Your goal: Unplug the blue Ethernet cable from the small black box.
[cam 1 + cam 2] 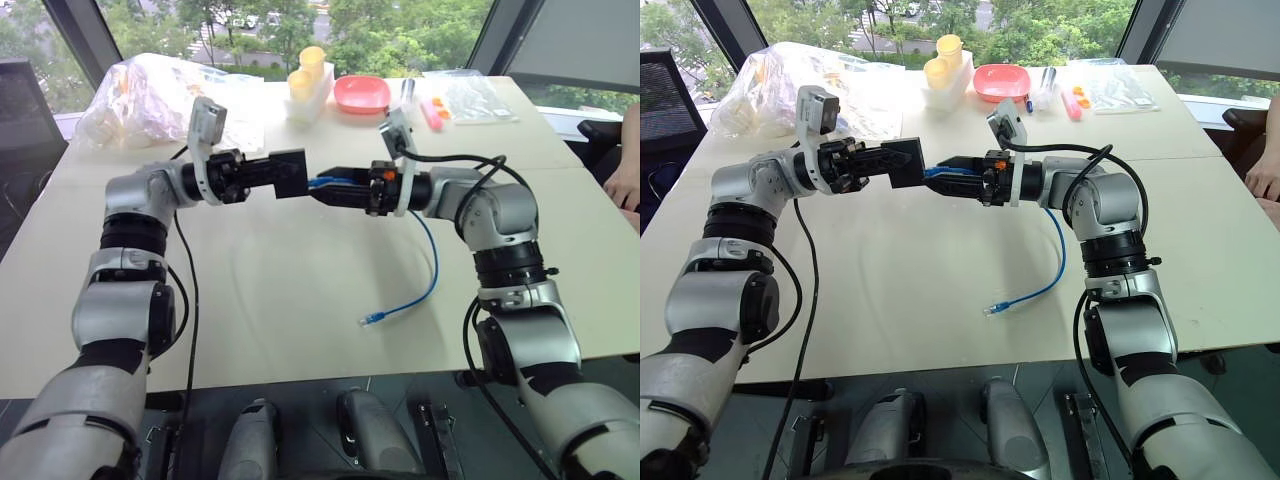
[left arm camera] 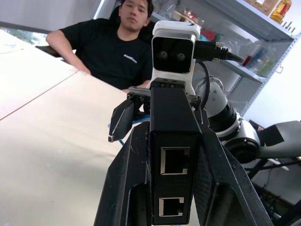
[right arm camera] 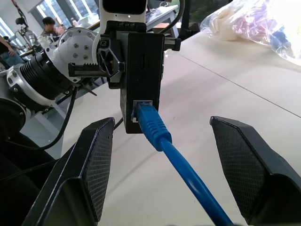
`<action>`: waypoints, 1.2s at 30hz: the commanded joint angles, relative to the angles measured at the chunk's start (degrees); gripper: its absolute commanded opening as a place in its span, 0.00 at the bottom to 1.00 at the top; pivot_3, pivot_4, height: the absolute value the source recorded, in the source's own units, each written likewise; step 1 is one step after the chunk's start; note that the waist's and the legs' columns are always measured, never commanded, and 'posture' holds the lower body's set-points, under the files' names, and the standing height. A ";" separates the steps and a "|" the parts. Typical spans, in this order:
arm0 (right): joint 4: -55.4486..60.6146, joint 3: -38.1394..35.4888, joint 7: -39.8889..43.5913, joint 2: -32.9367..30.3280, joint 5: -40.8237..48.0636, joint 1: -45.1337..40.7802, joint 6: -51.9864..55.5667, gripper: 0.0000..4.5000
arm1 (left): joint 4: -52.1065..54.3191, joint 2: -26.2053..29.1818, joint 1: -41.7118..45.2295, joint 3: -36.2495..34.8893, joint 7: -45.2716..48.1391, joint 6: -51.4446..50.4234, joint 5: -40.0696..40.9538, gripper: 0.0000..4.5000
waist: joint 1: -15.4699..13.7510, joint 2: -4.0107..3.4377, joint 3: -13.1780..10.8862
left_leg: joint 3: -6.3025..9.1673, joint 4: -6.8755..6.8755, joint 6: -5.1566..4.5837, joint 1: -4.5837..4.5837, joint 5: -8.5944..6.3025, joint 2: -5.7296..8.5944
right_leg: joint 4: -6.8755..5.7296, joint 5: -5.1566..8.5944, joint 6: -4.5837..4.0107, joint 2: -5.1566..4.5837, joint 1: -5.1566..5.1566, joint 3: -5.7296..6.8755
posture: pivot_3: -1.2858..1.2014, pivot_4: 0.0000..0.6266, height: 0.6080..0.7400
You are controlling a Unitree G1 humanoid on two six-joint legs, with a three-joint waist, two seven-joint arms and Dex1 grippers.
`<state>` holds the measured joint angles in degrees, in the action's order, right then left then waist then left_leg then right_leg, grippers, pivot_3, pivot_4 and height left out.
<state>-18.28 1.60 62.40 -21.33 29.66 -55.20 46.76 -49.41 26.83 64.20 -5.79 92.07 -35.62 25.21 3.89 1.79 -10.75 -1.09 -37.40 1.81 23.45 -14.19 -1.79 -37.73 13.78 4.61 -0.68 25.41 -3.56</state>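
Two arms of silver-grey metal segments joined by black ribbed rings and black joint collars, each trailing a thick black cable looped loosely along forearm and elbow. Each wrist carries a white, rounded box camera with a dark face and two lenses on a white bracket, with an orange fitting visible at the right wrist. Left claw (image 1: 292,176) and right claw (image 3: 164,165): two matte-black fingers apiece, wedge-shaped, with finely textured inner pads (image 3: 96,162).

A pink bowl (image 1: 361,94), yellow cups (image 1: 306,72) and a crumpled plastic bag (image 1: 150,95) sit on the table (image 1: 280,290).
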 commanded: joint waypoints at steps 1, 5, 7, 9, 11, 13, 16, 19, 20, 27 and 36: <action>0.21 -1.39 -0.06 0.24 1.03 -1.18 -0.90 0.75 | 1.26 0.43 0.36 -0.54 0.42 0.37 0.82 0.11 | 0.00 0.00 0.00 | 0.00 0.00 0.00 0.00 0.00 0.00 | 0.00 0.00 0.00 0.00 0.00 0.00 | 0.52 0.24 0.96; -0.15 -1.68 -0.33 0.54 1.28 -1.30 -0.86 0.70 | 1.65 0.37 0.06 -0.41 0.42 0.18 0.92 0.11 | 0.02 0.00 0.00 | 0.00 0.00 0.00 0.00 0.00 0.00 | 0.00 0.00 0.00 0.00 0.00 0.00 | 0.52 0.24 0.96; -0.57 -1.89 -0.50 0.74 1.37 -1.52 -0.96 0.57 | 1.73 0.27 -0.08 -0.31 0.42 0.31 0.84 0.11 | 0.00 0.00 0.00 | 0.00 0.00 0.00 0.00 0.00 0.00 | 0.00 0.00 0.00 0.00 0.00 0.00 | 0.52 0.24 0.96; -0.88 -2.11 -0.68 0.88 1.58 -1.68 -0.87 0.35 | 1.67 0.18 -0.16 -0.28 0.41 0.44 0.71 0.11 | 0.01 0.00 0.00 | 0.00 0.00 0.00 0.00 0.00 0.00 | 0.00 0.00 0.00 0.00 0.00 0.00 | 0.52 0.24 0.96; -0.86 -1.83 -0.71 0.81 1.55 -1.59 -1.02 0.13 | 1.59 0.12 -0.14 -0.39 0.31 0.47 0.70 0.11 | 0.01 0.00 0.00 | 0.00 0.00 0.00 0.00 0.00 0.00 | 0.00 0.00 0.00 0.00 0.00 0.00 | 0.52 0.24 0.96; -0.79 -1.41 -0.79 0.75 1.43 -1.41 -1.29 0.13 | 1.54 0.08 -0.10 -0.52 0.12 0.46 0.75 0.11 | -0.02 0.00 0.00 | 0.00 0.00 0.00 0.00 0.00 0.00 | 0.00 0.00 0.00 0.00 0.00 0.00 | 0.52 0.24 0.96; -0.76 -0.79 -0.89 0.77 1.00 -1.12 -1.85 0.13 | 1.47 0.07 -0.10 -0.52 0.04 0.55 0.69 0.11 | -0.02 0.00 0.00 | 0.00 0.00 0.00 0.00 0.00 0.00 | 0.00 0.00 0.00 0.00 0.00 0.00 | 0.52 0.24 0.96; -0.82 -0.66 -0.96 0.89 0.95 -1.11 -2.08 0.13 | 1.41 0.06 -0.07 -0.56 -0.05 0.58 0.67 0.11 | 0.02 0.00 0.00 | 0.00 0.00 0.00 0.00 0.00 0.00 | 0.00 0.00 0.00 0.00 0.00 0.00 | 0.52 0.24 0.96; -0.75 -0.53 -0.99 0.98 0.87 -1.11 -2.20 0.13 | 1.37 0.06 -0.06 -0.57 -0.10 0.63 0.65 0.11 | 0.02 0.00 0.00 | 0.00 0.00 0.00 0.00 0.00 0.00 | 0.00 0.00 0.00 0.00 0.00 0.00 | 0.52 0.24 0.96; -1.94 0.57 -0.83 -1.07 -1.84 0.07 -4.12 0.13 | 0.29 1.76 0.81 -1.72 -0.66 1.28 0.51 0.11 | 0.00 0.00 0.00 | 0.00 0.00 0.00 0.00 0.00 0.00 | 0.00 0.00 0.00 0.00 0.00 0.00 | 0.52 0.24 0.96; 0.90 -2.95 -2.05 -8.94 -1.34 4.58 -3.44 0.13 | -0.25 6.68 1.39 -3.35 -0.81 1.44 0.47 0.11 | -0.11 0.00 0.00 | -0.01 0.05 -0.01 0.02 -0.01 0.01 | 0.10 0.00 0.00 -0.01 0.00 -0.01 | 0.52 0.24 0.96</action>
<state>-20.88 0.53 60.77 -30.01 27.24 -50.01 43.35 -50.58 33.45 63.88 -8.16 91.01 -34.48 24.48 3.79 1.79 -10.75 -1.10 -37.35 1.80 23.47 -14.20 -1.78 -37.63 13.78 4.61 -0.69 25.41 -3.57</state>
